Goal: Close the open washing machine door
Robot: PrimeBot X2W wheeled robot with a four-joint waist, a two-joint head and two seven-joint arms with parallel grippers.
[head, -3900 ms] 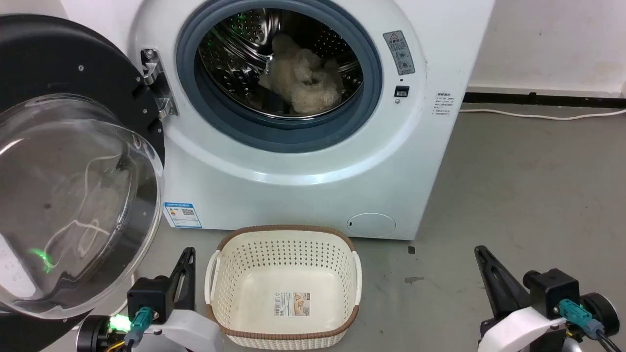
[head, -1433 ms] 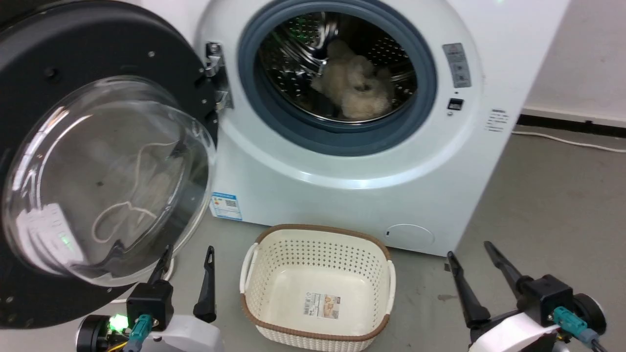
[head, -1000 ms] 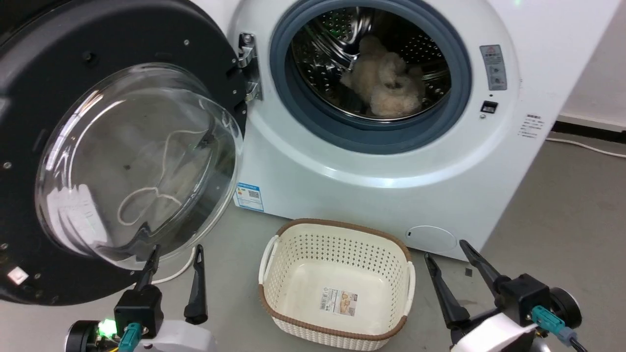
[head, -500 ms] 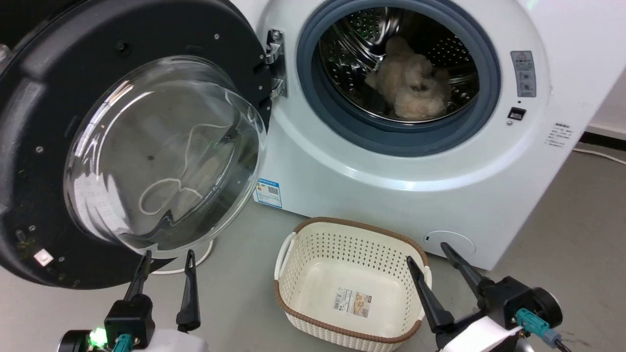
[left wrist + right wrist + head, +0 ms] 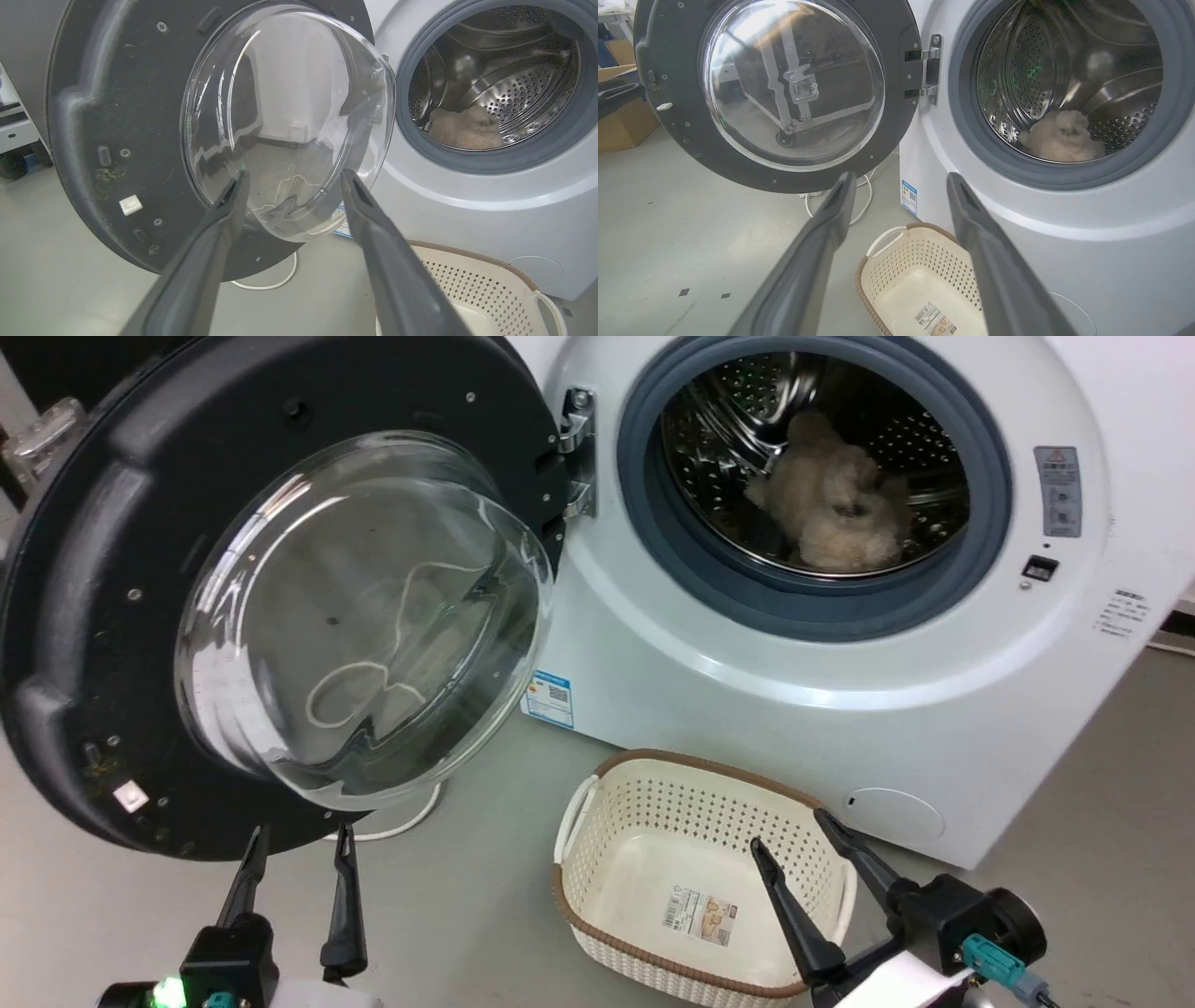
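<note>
Right, one washing machine (image 5: 747, 709), with its one washing machine door (image 5: 308, 616) swung wide open on the hinge at the left of the drum opening, one fluffy beige bundle (image 5: 831, 513) in the drum, and one cream basket (image 5: 653, 761) on the floor in front. Two grippers are low in the head view. The left gripper (image 5: 299, 835) sits just under the door's lower edge with fingers parted and empty, and the right gripper (image 5: 789, 831) is spread just as wide over the basket, gripping nothing.
</note>
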